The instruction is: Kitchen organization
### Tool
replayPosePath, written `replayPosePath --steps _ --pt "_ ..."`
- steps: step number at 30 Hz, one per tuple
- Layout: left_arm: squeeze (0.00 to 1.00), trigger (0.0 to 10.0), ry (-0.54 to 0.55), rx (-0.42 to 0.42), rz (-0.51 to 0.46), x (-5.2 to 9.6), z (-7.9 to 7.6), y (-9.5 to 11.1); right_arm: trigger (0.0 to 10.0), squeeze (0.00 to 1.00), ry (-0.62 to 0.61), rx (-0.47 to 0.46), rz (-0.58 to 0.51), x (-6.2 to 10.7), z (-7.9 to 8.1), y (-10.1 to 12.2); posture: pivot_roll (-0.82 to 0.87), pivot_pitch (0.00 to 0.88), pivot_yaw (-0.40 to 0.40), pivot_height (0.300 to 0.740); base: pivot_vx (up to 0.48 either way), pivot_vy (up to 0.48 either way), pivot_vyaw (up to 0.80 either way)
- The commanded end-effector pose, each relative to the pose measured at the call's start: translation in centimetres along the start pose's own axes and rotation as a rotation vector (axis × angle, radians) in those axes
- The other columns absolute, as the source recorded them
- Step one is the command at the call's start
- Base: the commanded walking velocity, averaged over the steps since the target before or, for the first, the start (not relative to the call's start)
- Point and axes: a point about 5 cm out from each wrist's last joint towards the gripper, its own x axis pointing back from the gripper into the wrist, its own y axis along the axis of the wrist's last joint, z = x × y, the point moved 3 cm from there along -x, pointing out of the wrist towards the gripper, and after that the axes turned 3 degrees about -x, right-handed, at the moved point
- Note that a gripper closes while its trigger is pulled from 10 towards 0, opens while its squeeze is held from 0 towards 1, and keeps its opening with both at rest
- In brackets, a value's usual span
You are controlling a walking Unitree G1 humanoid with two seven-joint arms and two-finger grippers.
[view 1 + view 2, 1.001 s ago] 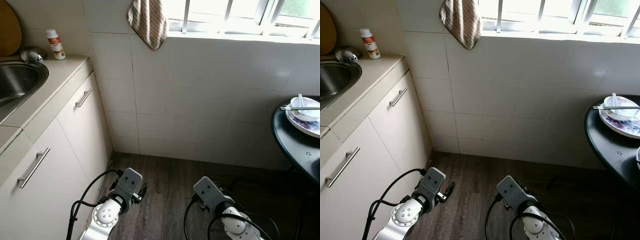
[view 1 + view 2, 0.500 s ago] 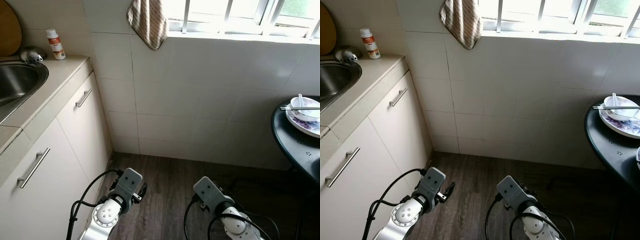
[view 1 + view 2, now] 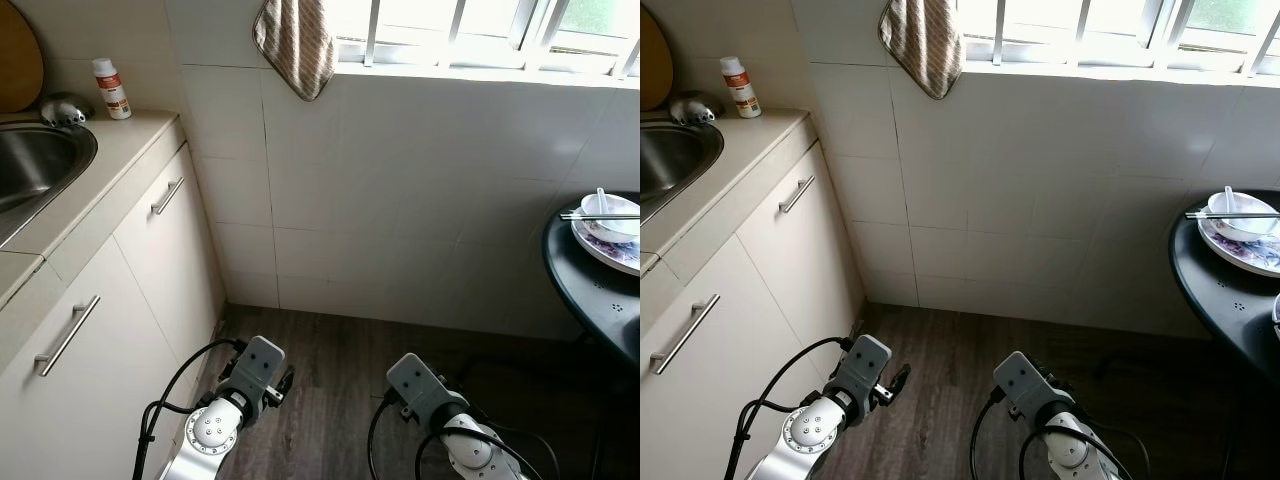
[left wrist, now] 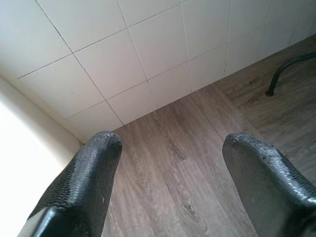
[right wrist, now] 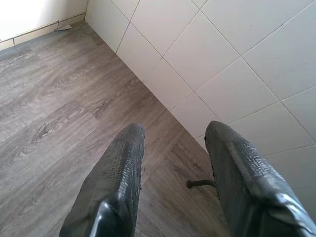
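Facing a white-tiled wall (image 3: 400,200) in a kitchen corner, above a grey-brown wood-plank floor (image 3: 330,370).

My left gripper (image 4: 170,148) hangs low over the floor near the cream cabinet doors with metal bar handles (image 3: 165,250); its two black fingers (image 4: 91,168) are spread wide, nothing between them. My right gripper (image 5: 173,148) hangs low beside it, just off the wall base; its fingers (image 5: 123,163) stand apart with a narrower gap, also empty.

On my left: beige countertop (image 3: 110,150) with a steel sink basin (image 3: 35,165). A small white bottle with a red-orange label (image 3: 111,88) stands upright at the back of the counter, against the wall, next to a rounded metal piece (image 3: 62,110).

A brown-and-white striped cloth (image 3: 297,45) hangs at the windowsill (image 3: 480,72).

On my right: round black table (image 3: 590,285). On it, a patterned plate (image 3: 610,250) carrying a white bowl (image 3: 612,215); chopsticks (image 3: 600,216) lie across the bowl's rim, and a white spoon (image 3: 602,200) stands in it.
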Motion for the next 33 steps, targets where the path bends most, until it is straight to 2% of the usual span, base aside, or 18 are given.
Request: replayPosePath --steps 1,8,9,16,20,24,25,29,31,33 --pt "0.00 10.0 0.113 0.089 0.011 -2.8 -0.4 -1.0 10.0 0.00 0.105 -0.303 -0.063 -4.2 0.8 0.1 0.12 0.000 -0.106 0.740 0.000 0.000 0.00" --pt "0.00 10.0 0.110 0.096 0.008 -2.7 -0.4 -1.0 10.0 0.00 0.103 -0.305 -0.066 -4.2 0.8 0.1 0.12 0.000 -0.103 0.740 0.000 0.000 0.00" --pt "0.00 10.0 0.127 0.083 -0.005 -2.3 0.2 -0.8 10.0 0.00 0.092 -0.234 -0.108 -4.1 0.4 0.8 0.14 0.000 -0.106 0.740 0.000 0.000 0.00" --pt "0.00 10.0 0.136 0.070 -0.007 -2.1 0.5 -0.7 10.0 0.00 0.081 -0.197 -0.131 -4.0 0.2 1.3 0.14 0.000 -0.101 0.740 0.000 0.000 0.00" --pt "0.00 10.0 0.147 0.060 -0.029 -2.5 0.6 -0.8 10.0 0.00 0.065 -0.162 -0.187 -4.6 -0.1 1.5 0.14 0.000 -0.099 0.740 0.000 0.000 0.00" --pt "0.00 10.0 0.156 0.003 -0.070 -2.2 1.0 0.0 10.0 0.00 0.010 -0.107 -0.242 -4.4 -0.9 2.3 0.14 0.000 -0.094 0.740 0.000 0.000 0.00" --pt "0.00 10.0 0.185 -0.052 -0.114 -1.9 1.8 0.9 10.0 0.00 -0.045 -0.058 -0.272 -4.3 -1.6 2.8 0.14 0.000 -0.091 0.740 0.000 0.000 0.00" --pt "0.00 10.0 0.149 -0.194 -0.197 -1.3 2.0 2.2 10.0 0.00 -0.143 0.055 -0.363 -3.9 -2.8 4.2 0.13 0.000 -0.077 0.740 0.000 0.000 0.00" --pt "0.00 10.0 0.146 -0.227 -0.237 -0.9 2.0 2.2 10.0 0.00 -0.135 0.114 -0.372 -3.9 -2.5 4.3 0.12 0.000 -0.058 0.740 0.000 0.000 0.00" --pt "0.00 10.0 0.174 -0.267 -0.254 -0.6 2.0 2.1 10.0 0.00 -0.059 0.165 -0.366 -4.1 -1.3 4.2 0.09 0.000 -0.033 0.740 0.000 0.000 0.00"
